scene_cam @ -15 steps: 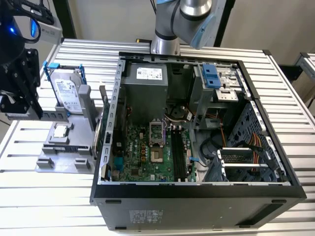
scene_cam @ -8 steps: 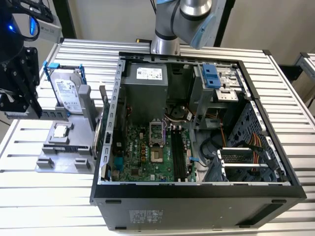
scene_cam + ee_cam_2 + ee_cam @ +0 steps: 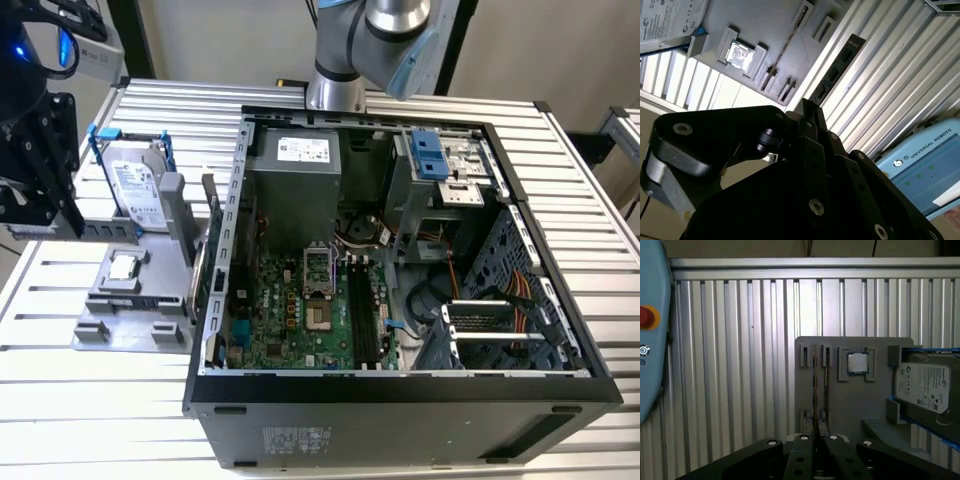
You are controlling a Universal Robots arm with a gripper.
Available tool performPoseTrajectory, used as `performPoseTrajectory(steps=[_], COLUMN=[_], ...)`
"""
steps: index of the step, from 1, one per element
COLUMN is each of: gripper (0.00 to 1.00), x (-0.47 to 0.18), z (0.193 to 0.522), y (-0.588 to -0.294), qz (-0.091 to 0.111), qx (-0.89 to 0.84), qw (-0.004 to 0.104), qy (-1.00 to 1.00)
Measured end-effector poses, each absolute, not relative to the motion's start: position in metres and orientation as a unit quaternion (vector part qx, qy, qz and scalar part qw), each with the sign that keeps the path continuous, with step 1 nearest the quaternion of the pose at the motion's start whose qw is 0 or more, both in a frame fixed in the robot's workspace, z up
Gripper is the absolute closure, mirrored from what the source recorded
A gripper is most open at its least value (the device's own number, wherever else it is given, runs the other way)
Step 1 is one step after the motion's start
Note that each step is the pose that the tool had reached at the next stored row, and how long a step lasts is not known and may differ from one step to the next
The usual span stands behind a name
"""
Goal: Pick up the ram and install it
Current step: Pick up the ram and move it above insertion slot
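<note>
First wrist view: my gripper (image 3: 816,436) was clenched on the ram (image 3: 814,390), seen edge-on and held above the grey fixture (image 3: 875,405). Risk — the thin board could pivot in the pinch, then meet the motherboard (image 3: 290,310) slot skewed.

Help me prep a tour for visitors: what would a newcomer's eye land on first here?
The open PC case takes up the middle of the exterior view, its green motherboard laid bare. At that view's left, a grey tray carries a silver hard drive in a blue bracket. In the first wrist view the black hand hangs over that tray.
</note>
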State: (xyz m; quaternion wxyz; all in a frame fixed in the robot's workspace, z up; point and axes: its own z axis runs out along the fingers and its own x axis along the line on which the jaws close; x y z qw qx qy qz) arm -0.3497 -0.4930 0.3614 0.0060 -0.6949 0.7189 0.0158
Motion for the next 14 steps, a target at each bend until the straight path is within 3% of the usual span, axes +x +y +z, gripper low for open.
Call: performPoseTrajectory(steps=[14], gripper=[1.0], x=[-0.3497], z=[0.3672], y=[-0.493], qz=[0.016], qx=[-0.695], qw=[0.006], qy=[0.719])
